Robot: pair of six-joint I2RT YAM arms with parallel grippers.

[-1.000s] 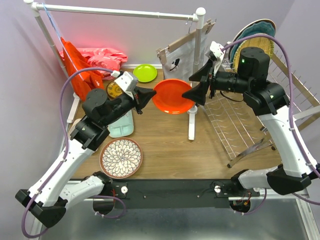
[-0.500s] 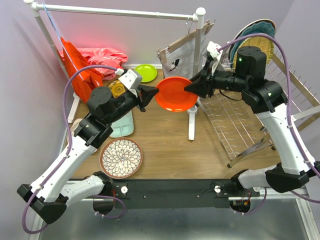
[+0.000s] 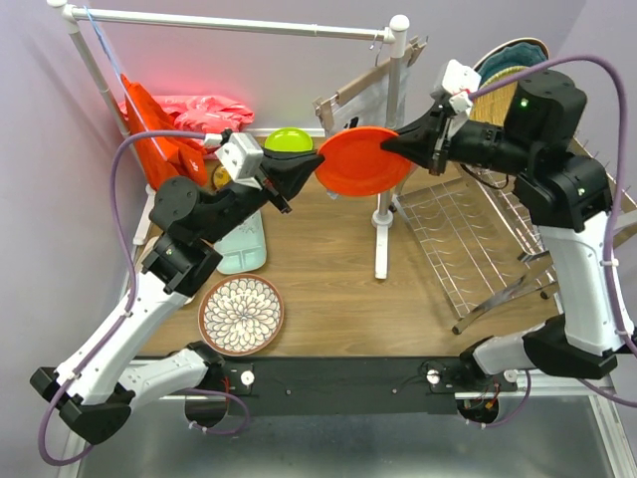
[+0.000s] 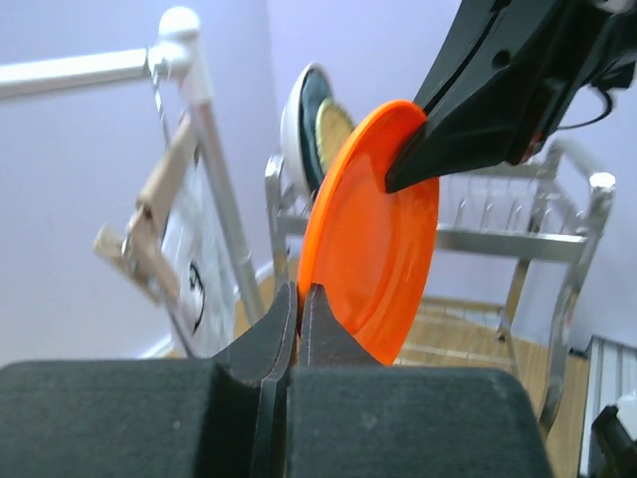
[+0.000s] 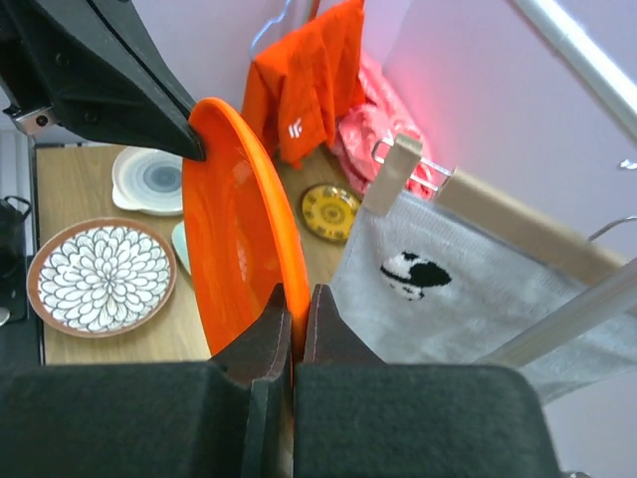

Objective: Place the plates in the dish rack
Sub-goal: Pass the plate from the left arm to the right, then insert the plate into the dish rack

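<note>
An orange plate (image 3: pixel 363 159) hangs in the air, tilted on edge, pinched from both sides. My left gripper (image 3: pixel 317 169) is shut on its left rim, and my right gripper (image 3: pixel 395 147) is shut on the opposite rim. In the left wrist view the jaws (image 4: pixel 299 294) clamp the orange plate (image 4: pixel 373 239); the right wrist view shows that gripper (image 5: pixel 297 299) biting the plate (image 5: pixel 229 229) likewise. The chrome dish rack (image 3: pixel 458 249) stands at the right, with a teal plate and a woven yellow plate (image 3: pixel 503 80) upright at its far end.
On the table lie a brown-rimmed floral plate (image 3: pixel 241 314), a mint tray (image 3: pixel 244 249), a lime green plate (image 3: pixel 289 139) and a yellow patterned plate (image 5: pixel 330 211). The white pipe rail (image 3: pixel 229 22), its post (image 3: pixel 383 214) and a hanging grey cloth (image 3: pixel 363 105) stand just behind the orange plate.
My right gripper has closed on the orange plate's rim. Both arms have lifted the plate higher and a little to the right.
</note>
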